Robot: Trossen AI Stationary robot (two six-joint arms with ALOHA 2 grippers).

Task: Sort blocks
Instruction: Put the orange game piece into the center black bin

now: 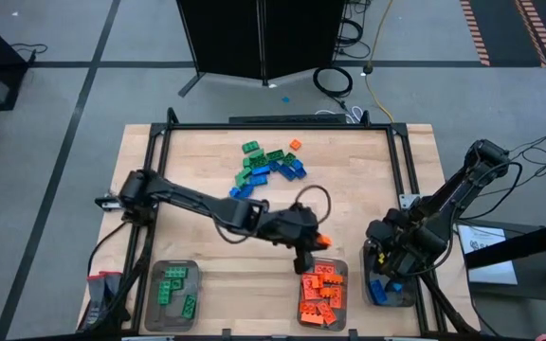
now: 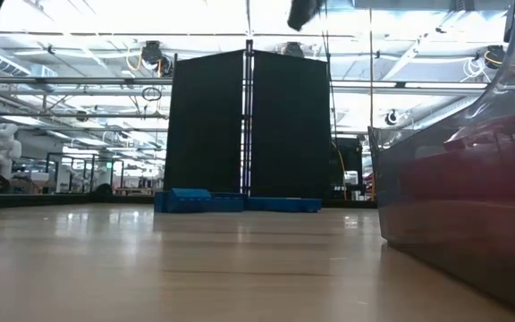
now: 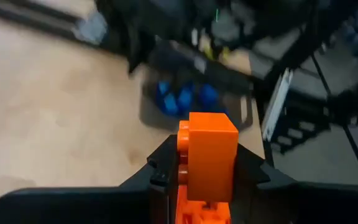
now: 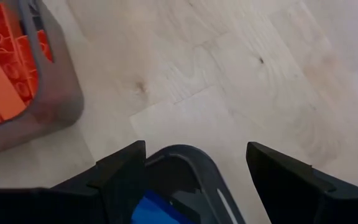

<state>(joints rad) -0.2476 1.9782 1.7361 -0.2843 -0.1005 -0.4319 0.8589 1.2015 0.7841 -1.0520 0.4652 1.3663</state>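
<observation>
The left gripper (image 1: pixel 318 241) pinches an orange block (image 3: pixel 211 149) just above the back rim of the tray of orange blocks (image 1: pixel 344 301), so the drop-off is in hand; next it should move over the tray and let go. The right gripper (image 1: pixel 388 254) hangs spread over the tray with blue blocks (image 1: pixel 408 296), while unsorted blocks (image 1: pixel 271 167) wait farther back.

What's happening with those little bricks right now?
Left gripper shut on orange brick, above orange tray. Right gripper open over blue tray. Nothing in the way.
</observation>
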